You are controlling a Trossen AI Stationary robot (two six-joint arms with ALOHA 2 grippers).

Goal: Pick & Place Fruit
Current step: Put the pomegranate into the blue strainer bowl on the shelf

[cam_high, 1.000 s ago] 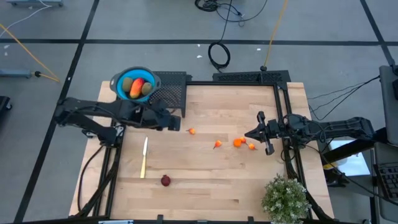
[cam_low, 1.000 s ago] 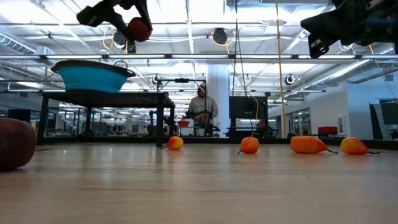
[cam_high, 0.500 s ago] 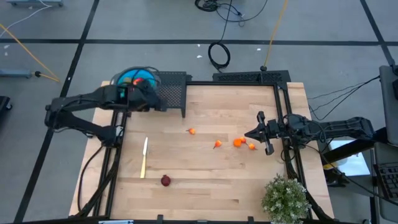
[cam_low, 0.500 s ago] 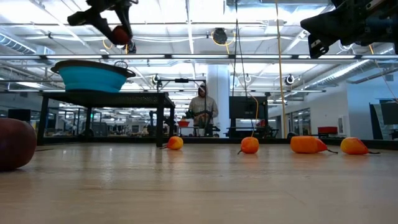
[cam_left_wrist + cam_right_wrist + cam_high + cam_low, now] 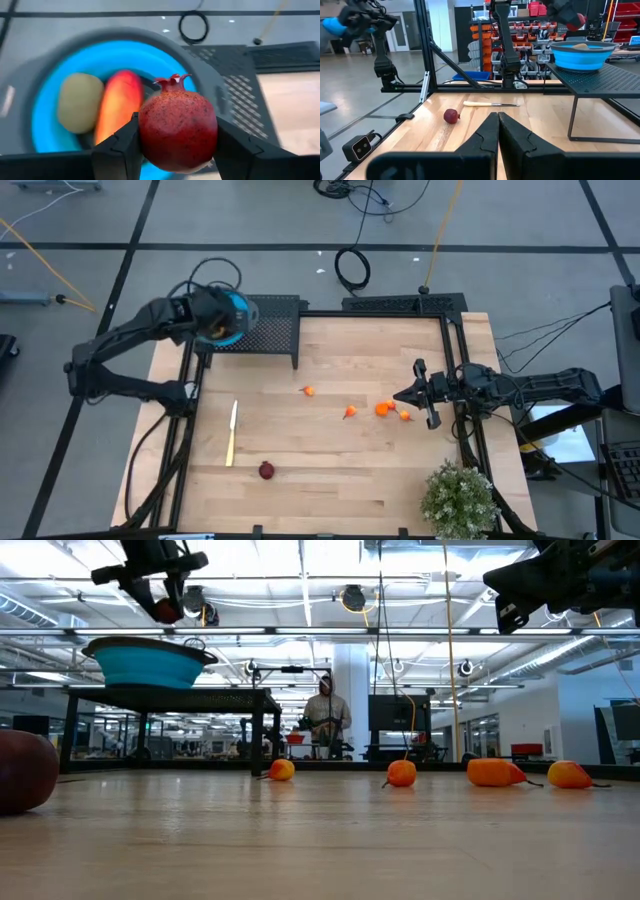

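On our table (image 5: 400, 480) six fruits remain while our left gripper (image 5: 175, 145), clamped around a pomegranate (image 5: 177, 131), hovers over the part-filled bowl (image 5: 60, 145).

The light wooden table (image 5: 330, 470) carries a slim pale knife (image 5: 232, 433) at about eight o'clock, lying lengthwise, and a dark red round fruit (image 5: 266, 470) at seven o'clock near the front edge. Five tiny orange fruits (image 5: 383, 409) lie scattered from the centre toward three o'clock. A potted plant (image 5: 458, 498) stands at the five o'clock corner. A black perforated shelf (image 5: 272, 323) stands at eleven o'clock.
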